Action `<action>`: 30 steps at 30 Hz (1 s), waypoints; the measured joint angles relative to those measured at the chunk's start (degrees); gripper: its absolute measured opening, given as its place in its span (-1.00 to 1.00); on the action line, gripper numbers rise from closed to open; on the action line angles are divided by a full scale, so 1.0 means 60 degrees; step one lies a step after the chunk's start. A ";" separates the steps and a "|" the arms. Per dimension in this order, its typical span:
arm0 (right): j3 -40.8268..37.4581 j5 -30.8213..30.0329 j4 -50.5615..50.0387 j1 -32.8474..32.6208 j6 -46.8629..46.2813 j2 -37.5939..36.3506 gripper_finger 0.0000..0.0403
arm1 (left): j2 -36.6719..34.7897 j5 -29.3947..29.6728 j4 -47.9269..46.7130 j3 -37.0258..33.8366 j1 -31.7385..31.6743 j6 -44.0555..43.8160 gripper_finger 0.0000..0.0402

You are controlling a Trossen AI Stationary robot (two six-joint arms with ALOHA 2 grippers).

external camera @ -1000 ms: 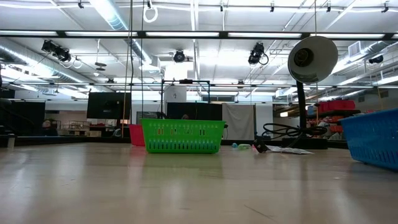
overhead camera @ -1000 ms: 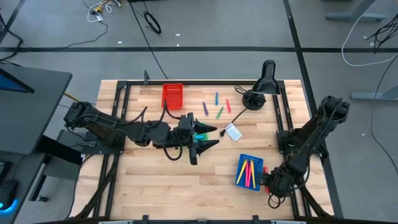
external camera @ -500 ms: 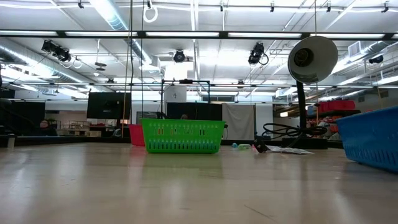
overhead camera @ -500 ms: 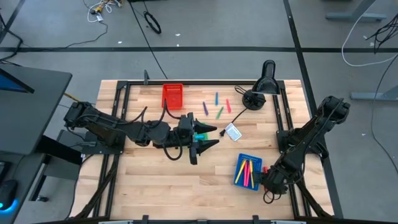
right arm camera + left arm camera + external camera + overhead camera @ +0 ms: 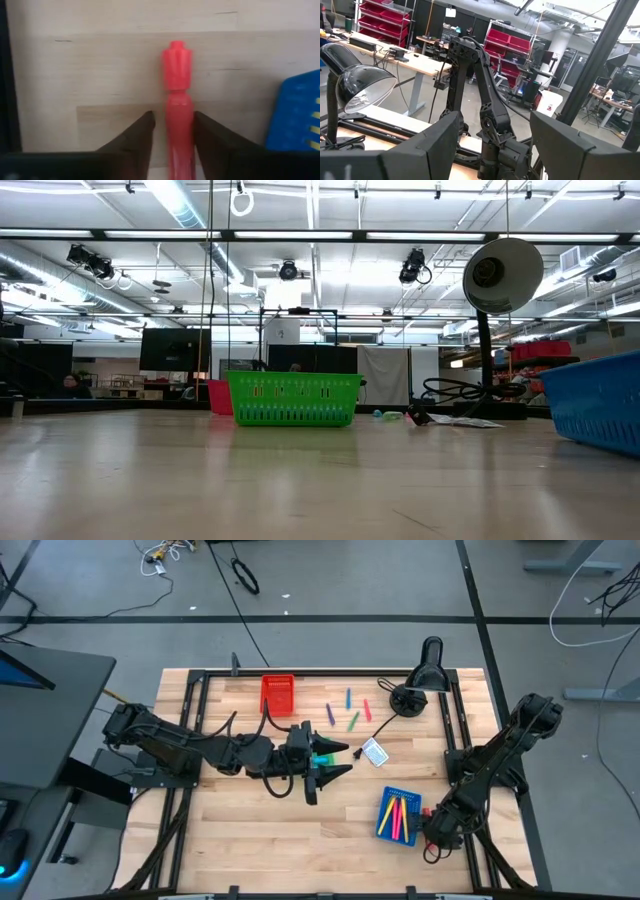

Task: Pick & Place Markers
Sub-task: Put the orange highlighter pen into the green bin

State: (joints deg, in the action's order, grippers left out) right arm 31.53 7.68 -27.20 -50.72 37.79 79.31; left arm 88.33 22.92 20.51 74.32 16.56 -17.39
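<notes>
A red marker (image 5: 178, 105) lies flat on the wooden table next to the blue tray (image 5: 400, 817), which holds several pink, yellow and red markers. My right gripper (image 5: 175, 131) points down over it, fingers on either side of its barrel; the high view shows the marker's ends sticking out from under this gripper (image 5: 432, 830). Purple (image 5: 329, 712), blue (image 5: 348, 698), green (image 5: 354, 721) and red (image 5: 367, 710) markers lie loose toward the far edge. My left gripper (image 5: 349, 758) hovers open and level at mid-table, over a green tray (image 5: 323, 758). My right gripper has the red marker's barrel (image 5: 179, 140) between its two fingers, below the cap end. The fingers come from above, pointing down, one on each long side. The marker lies flat on the table. One finger (image 5: 205, 137) is against it; the other stands a sliver off.
A red tray (image 5: 278, 693) stands at the far left and a black desk lamp (image 5: 425, 675) at the far right, its cord running to a white-and-blue card (image 5: 374, 752). A black frame rail (image 5: 462, 755) borders the table's right side.
My right gripper has sunk a little toward the table next to the blue tray's right side and shifted slightly toward the table's left. The left arm has kept still.
</notes>
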 joint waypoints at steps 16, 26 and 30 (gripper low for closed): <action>0.0838 -0.0289 -0.0829 -0.0722 -0.2690 -0.0526 -0.78 | 0.0000 -0.0004 -0.0055 -0.0004 0.0000 0.0034 0.24; 0.3463 -0.0607 -0.2259 -0.1085 -0.5440 -0.1543 -0.78 | 0.0000 0.0146 -0.0044 -0.0004 0.0000 0.0278 0.24; 0.4426 -0.1877 -0.2450 -0.1053 -0.6479 -0.1685 -0.78 | 0.0000 -0.0143 -0.0027 -0.0004 0.0029 0.0255 0.24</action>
State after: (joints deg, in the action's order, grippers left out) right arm 58.08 -3.58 -41.90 -57.04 -1.08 69.20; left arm 88.33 22.06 20.35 74.30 16.73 -15.86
